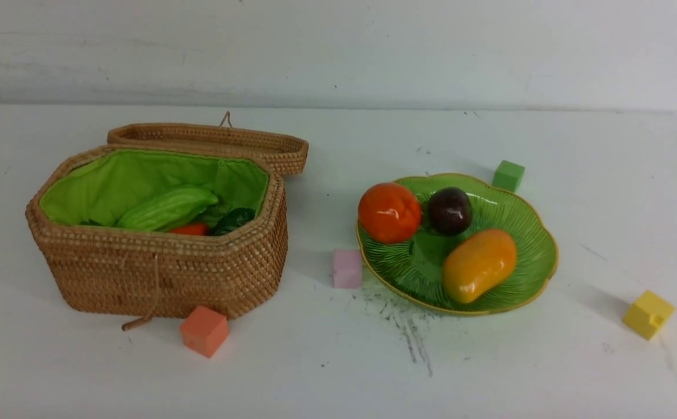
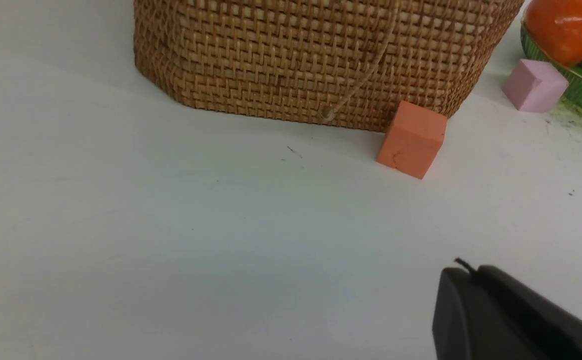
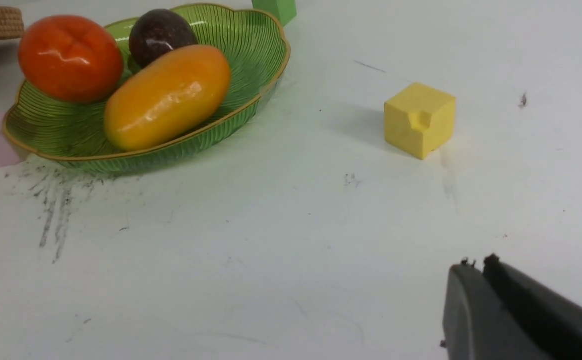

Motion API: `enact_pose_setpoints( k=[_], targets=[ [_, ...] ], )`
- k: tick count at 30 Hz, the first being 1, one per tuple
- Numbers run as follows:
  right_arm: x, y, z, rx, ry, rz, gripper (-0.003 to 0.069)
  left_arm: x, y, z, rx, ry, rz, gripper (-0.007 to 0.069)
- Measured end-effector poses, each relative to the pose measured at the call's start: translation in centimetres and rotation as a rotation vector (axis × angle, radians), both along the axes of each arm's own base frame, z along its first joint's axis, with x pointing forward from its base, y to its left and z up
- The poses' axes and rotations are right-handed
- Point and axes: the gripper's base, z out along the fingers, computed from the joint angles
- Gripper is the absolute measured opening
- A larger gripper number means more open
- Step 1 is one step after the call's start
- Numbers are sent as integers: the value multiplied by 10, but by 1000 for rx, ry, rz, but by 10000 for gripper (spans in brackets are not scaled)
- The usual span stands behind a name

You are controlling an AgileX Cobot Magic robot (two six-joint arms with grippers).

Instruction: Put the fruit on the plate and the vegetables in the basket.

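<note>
The basket [image 1: 158, 273] stands on the left of the white table [image 1: 338, 372] with its lid [image 1: 210, 139] thrown back behind it. Inside, against the green lining [image 1: 128, 180], lie the bitter gourd [image 1: 166, 208], a bit of the orange carrot [image 1: 190, 229] and its dark leaves [image 1: 232, 220]; the radish cannot be made out. A cord [image 1: 153, 285] hangs down the near wall of the basket, and an orange cube [image 1: 204, 330] sits just beside that wall at its near right corner.

The plate [image 1: 533, 256] is on the right, well apart from the basket. On it rest the persimmon [image 1: 389, 212] at the left, the mangosteen [image 1: 450, 210] just beside it at the far side, and the mango [image 1: 479, 265] nearer, lying at a slant. A pink cube [image 1: 347, 269] is just beside the plate's left rim, a green cube [image 1: 508, 176] just beyond its far rim, and a yellow cube [image 1: 648, 314] off to the near right.

Neither arm shows from the front. The left gripper [image 2: 458, 272] is clenched with nothing in it, above bare table near the orange cube. The right gripper [image 3: 476, 267] has its jaws all but together and empty, above bare table near the yellow cube
</note>
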Motion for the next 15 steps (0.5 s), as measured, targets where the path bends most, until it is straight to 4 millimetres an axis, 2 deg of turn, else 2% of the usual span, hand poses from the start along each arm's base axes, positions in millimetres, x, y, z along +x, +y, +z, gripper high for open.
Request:
enact_pose_setpoints(
  k=[15],
  targets=[
    [0, 0, 0, 0, 0, 0, 44, 0, 0, 0, -4, 1, 1, -13]
  ],
)
